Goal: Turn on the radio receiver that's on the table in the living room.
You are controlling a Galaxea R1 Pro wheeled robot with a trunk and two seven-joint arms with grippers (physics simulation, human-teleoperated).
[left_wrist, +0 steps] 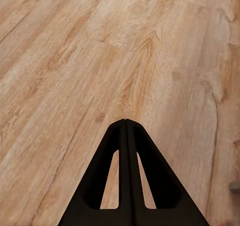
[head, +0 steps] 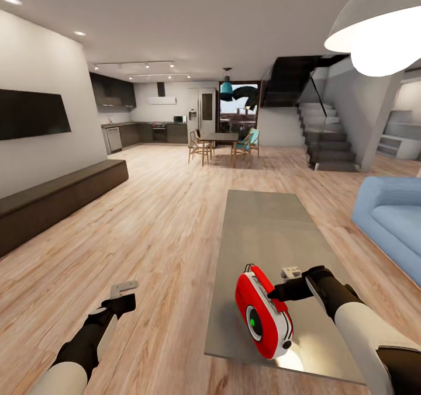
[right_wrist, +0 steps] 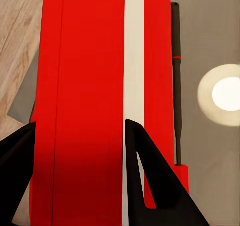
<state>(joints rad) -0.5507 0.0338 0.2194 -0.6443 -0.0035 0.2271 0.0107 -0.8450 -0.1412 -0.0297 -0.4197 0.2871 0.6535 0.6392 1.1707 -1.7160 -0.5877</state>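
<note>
Right wrist view puts my right gripper (right_wrist: 80, 173) astride the radio (right_wrist: 100, 85), fingers spread either side of its red body, contact unclear. It stands tilted near the table's (head: 263, 219) near end. I judge it light, rigid, slick plastic; hold the flat sides, not the thin handle (right_wrist: 175, 85). My left gripper (left_wrist: 125, 131) is closed over floor (left_wrist: 75, 50).

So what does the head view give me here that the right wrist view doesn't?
Head view alone: the radio receiver's dial face, its place near the table's near end, the left gripper off over the wooden floor, the sofa. Right wrist view alone: the fingers spread on either side of the red body, and its thin antenna. Both show radio, table and right gripper.
</note>
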